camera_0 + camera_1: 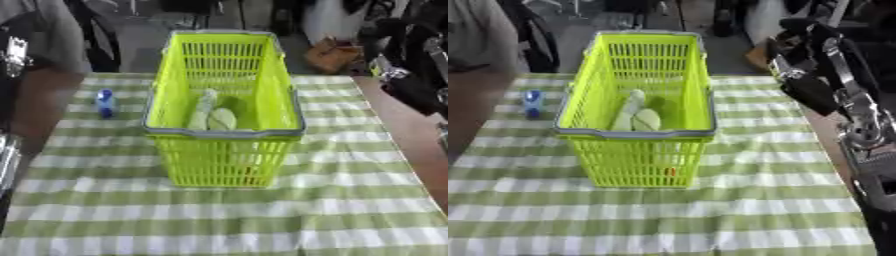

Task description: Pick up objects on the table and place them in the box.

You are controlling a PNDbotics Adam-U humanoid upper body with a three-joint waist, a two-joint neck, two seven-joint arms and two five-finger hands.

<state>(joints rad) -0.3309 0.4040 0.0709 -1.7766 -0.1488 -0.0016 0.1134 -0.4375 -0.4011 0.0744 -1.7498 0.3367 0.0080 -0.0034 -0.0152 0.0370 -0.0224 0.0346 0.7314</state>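
Stereo view looking down on a table (pixel 219 220) covered with a green-and-white checked cloth. At the centre stands a lime-green plastic shopping basket (pixel 226 155) with latticed walls and a grey rim, its long axis running from 6 o'clock to 12 o'clock. It sits upright on the cloth.

Inside the basket, on its floor toward the near end, lie two pale items touching each other: a long whitish-green object (pixel 202 111), slanted with its upper end toward 12 o'clock, and just beside it, at 3 o'clock of it, a rounder pale-green object (pixel 222 119). What they are cannot be made out.

On the cloth at 9 o'clock of the basket, well apart from its wall, stands a small blue bottle-like object (pixel 105 103) with a lighter band, upright.

The robot's right arm (pixel 859 125), black with silver joints, enters along the right edge in the right eye view, and reaches toward 12 o'clock. Its right hand (pixel 798 82) hangs past the table's far right corner, at 2 o'clock of the basket and clear of it; whether its fingers are spread or curled cannot be told, and nothing is seen in it.

A metallic part at the left edge of the left eye view belongs to the left hand.
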